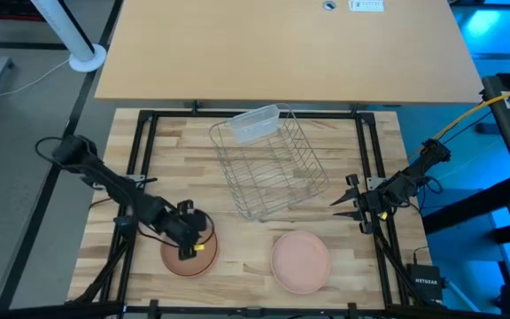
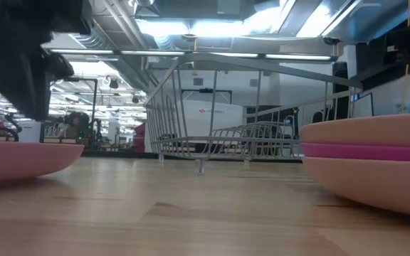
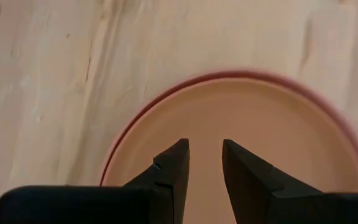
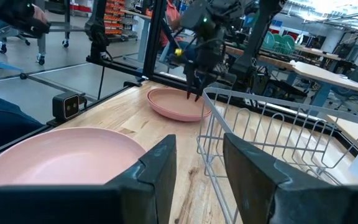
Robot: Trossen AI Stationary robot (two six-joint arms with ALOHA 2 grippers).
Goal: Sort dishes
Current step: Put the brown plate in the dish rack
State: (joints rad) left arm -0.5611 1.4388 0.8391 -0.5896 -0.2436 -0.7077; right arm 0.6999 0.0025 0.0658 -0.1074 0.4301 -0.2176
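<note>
Plastic, by the look: the terracotta plate (image 1: 189, 254) near the bench's front-left corner seems light, stiff and slick, so its thin rim is likely the best hold. The left gripper (image 3: 205, 163) hangs over its bowl, fingers parted, grasping nothing. The peach-and-magenta stack (image 1: 300, 261) sits front-centre. The right gripper (image 1: 347, 203) waits released at the right edge.

I work in a big open robotics lab: ceiling strip lights (image 2: 212, 28) overhead, metal frames (image 4: 98, 31) and other workbenches (image 4: 328, 71) beyond my butcher-block table (image 1: 255, 239), cables (image 1: 494, 106) trailing beside it.
</note>
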